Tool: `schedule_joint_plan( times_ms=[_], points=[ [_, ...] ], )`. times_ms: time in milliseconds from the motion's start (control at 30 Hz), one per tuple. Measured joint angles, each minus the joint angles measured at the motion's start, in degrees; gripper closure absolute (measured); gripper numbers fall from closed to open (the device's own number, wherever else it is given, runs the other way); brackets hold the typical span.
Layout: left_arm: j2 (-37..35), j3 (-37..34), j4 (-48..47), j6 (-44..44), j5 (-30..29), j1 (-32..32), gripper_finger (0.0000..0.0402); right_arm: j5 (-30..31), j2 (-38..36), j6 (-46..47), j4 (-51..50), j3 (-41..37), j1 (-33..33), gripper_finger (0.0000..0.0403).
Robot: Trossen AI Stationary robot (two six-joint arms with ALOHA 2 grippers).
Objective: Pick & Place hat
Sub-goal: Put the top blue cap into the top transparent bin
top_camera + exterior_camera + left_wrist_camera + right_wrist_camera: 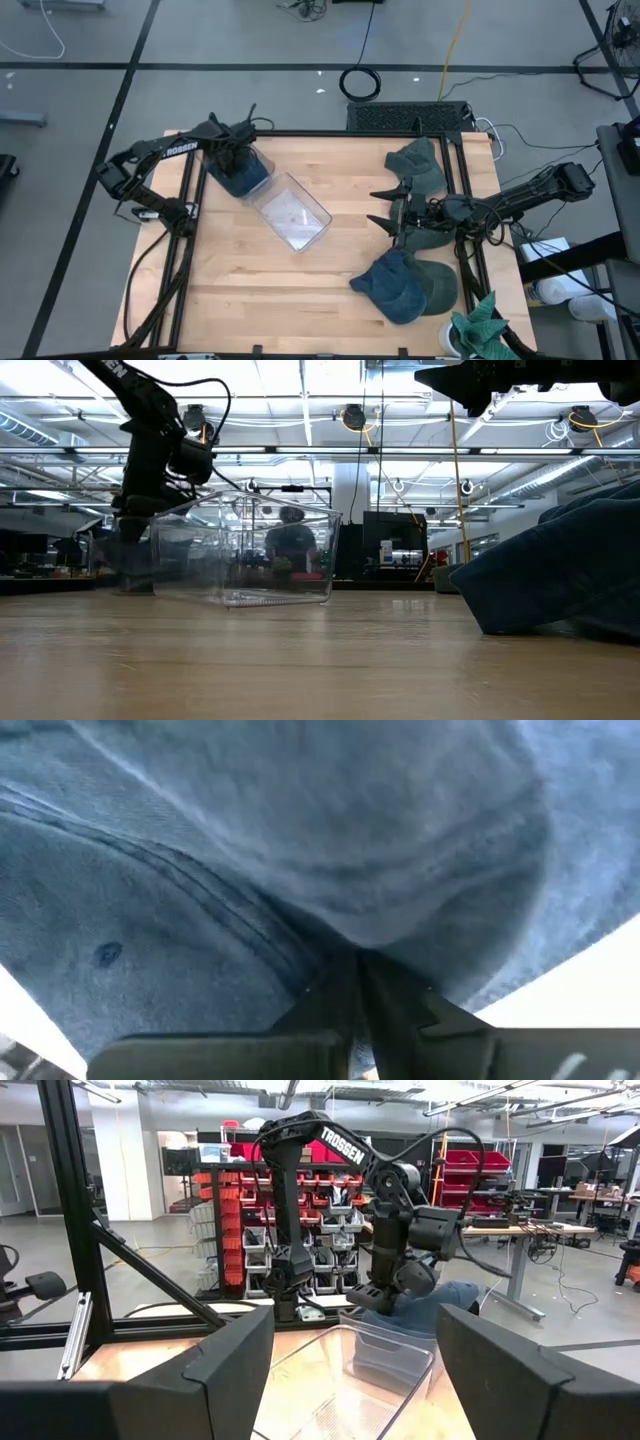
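We start with the blue hat (240, 175), which sits at the far-left end of the clear plastic bin (292, 212), bunched at the bin's open mouth and directly under the left gripper (232, 155). In the left wrist view the denim fills nearly everything, and the two dark fingers (345, 995) are pressed together with a fold of the hat pinched between them, so we read this as a grip on the cloth and not a hover. The relation that matters to us is hat to bin: the bin lies on the wooden table (250, 290) with its long axis running on a diagonal from the held hat toward the table's middle, so the hat is at one end of that axis (we judge that any further travel into the container would run along that line, away from the left arm's base). From the low view the bin looks transparent and its interior seems mostly empty, though the hat behind its far wall is hard to make out. Farther out, the right gripper (398, 215) waits near the right side with its fingers spread wide, holding nothing, beside the other hats (410, 285); the left arm is plainly the nearer one.
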Motion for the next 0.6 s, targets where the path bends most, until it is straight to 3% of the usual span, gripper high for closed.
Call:
schedule_joint_plan(
  times_ms=[300, 600],
  points=[
    [0.00, -4.04, 6.38, -0.20, 0.06, 0.26, 0.0372, 0.00, -0.02, 0.00, 0.00, -0.02, 0.00, 0.0138],
    [0.04, -3.26, 4.27, -0.37, -0.03, 0.19, 0.0371, 0.00, 0.00, 0.00, 0.00, -0.02, 0.00, 0.0138]
  ],
)
